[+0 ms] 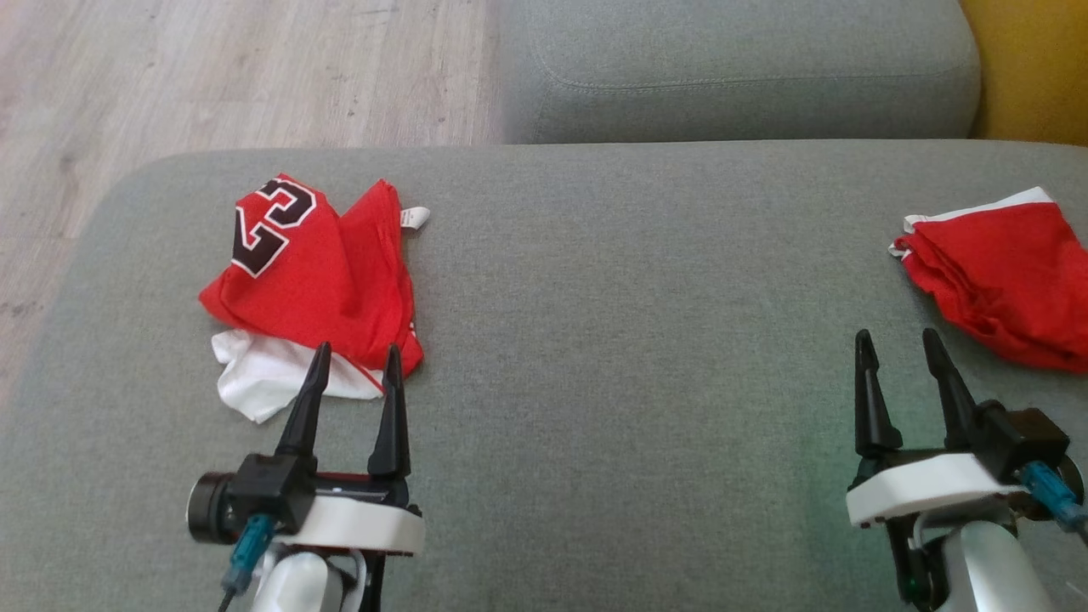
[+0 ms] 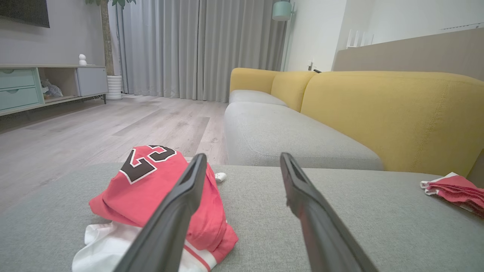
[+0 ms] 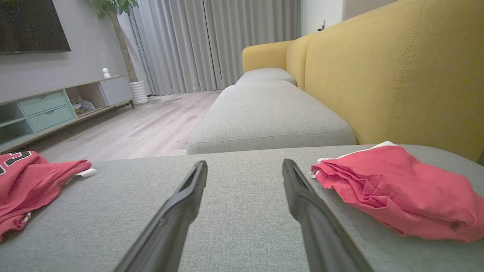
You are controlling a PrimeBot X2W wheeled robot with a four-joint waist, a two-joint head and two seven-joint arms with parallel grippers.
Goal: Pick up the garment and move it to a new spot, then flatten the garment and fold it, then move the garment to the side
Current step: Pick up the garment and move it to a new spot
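Note:
A crumpled red garment (image 1: 314, 272), a jersey with a black number and white trim, lies on the left of the grey seat cushion (image 1: 637, 340). My left gripper (image 1: 358, 348) stands open at its near edge, fingertips over the hem, with nothing between them. In the left wrist view the jersey (image 2: 151, 189) lies just left of and under the left finger, and the gripper (image 2: 242, 155) is open. A second red garment (image 1: 1003, 272) with white trim lies bunched at the right. My right gripper (image 1: 898, 334) stands open just left of it, apart from it; the right wrist view shows that cloth (image 3: 389, 189) beside the open gripper (image 3: 245, 161).
A second grey cushion (image 1: 739, 76) adjoins the far side, with the yellow backrest (image 1: 1033, 68) at the right. Wooden floor (image 1: 212, 76) lies beyond the cushion's rounded left edge. Bare grey fabric stretches between the two garments.

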